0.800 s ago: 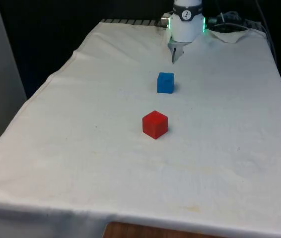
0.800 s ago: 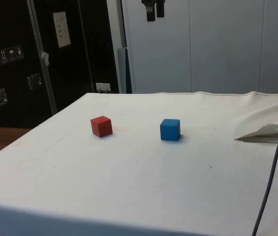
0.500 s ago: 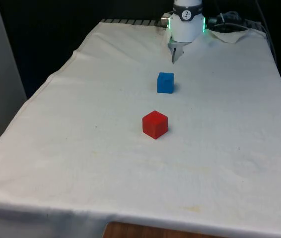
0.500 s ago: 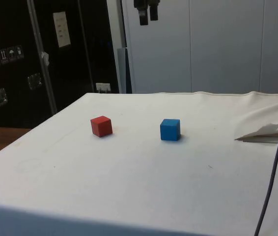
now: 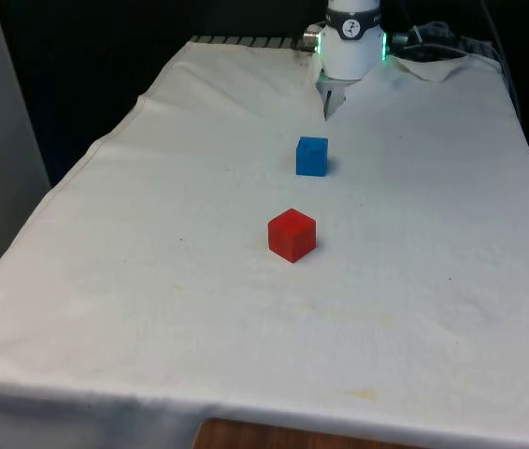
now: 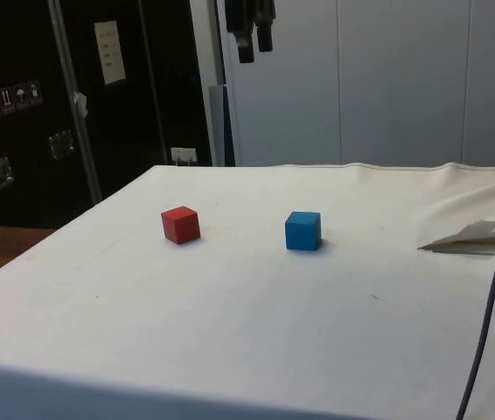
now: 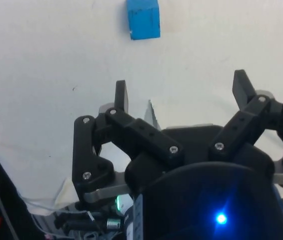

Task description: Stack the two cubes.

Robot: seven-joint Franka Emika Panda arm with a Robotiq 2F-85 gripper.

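High above cloth, fingers (image 6: 255, 44) spread (cubes (image 6: 303, 231) well below).

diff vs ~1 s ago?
The claw has moved in the side view: lower and toward the side of the red cube. It is high above the table, open and empty. Nothing was gripped or let go. The red cube and the blue cube have stayed apart on the white cloth.
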